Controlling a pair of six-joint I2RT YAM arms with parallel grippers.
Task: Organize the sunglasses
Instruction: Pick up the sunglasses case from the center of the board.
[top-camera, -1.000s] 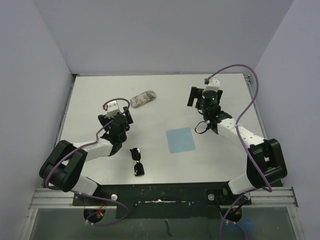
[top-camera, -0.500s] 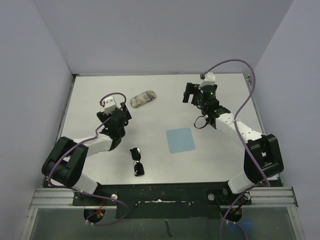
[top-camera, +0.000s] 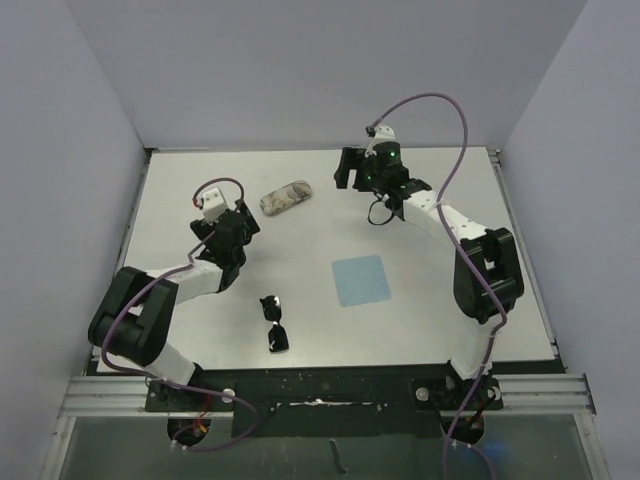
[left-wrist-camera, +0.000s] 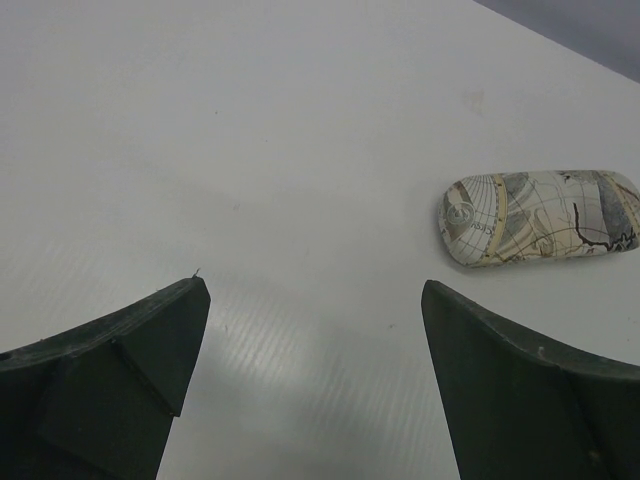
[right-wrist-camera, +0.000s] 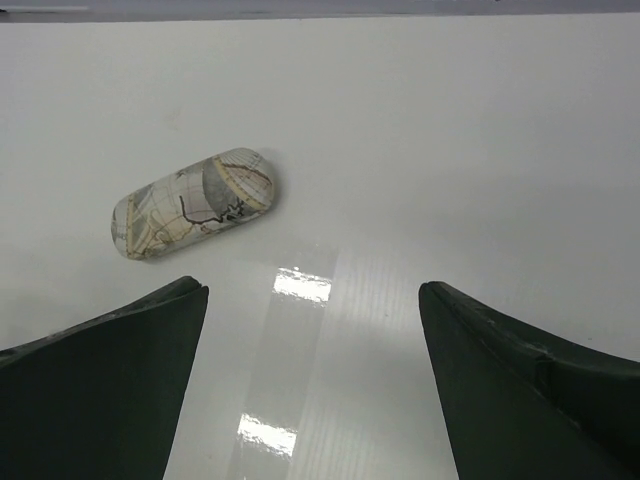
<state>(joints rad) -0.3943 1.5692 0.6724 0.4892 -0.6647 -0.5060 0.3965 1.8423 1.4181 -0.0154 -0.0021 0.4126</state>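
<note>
The black sunglasses (top-camera: 275, 323) lie folded on the table near the front, between the arms; neither wrist view shows them. The closed oval patterned case (top-camera: 286, 196) lies at the back left and also shows in the left wrist view (left-wrist-camera: 542, 216) and the right wrist view (right-wrist-camera: 194, 202). My left gripper (top-camera: 243, 222) is open and empty, a little front-left of the case. My right gripper (top-camera: 347, 170) is open and empty, to the right of the case at the back of the table.
A light blue square cloth (top-camera: 360, 280) lies flat right of centre. The white table (top-camera: 440, 300) is walled by grey panels at the back and sides. A purple cable loops above the right arm.
My right gripper has swung left along the back of the table toward the case. My left gripper has shifted slightly back and left. The sunglasses, case and cloth have not moved.
</note>
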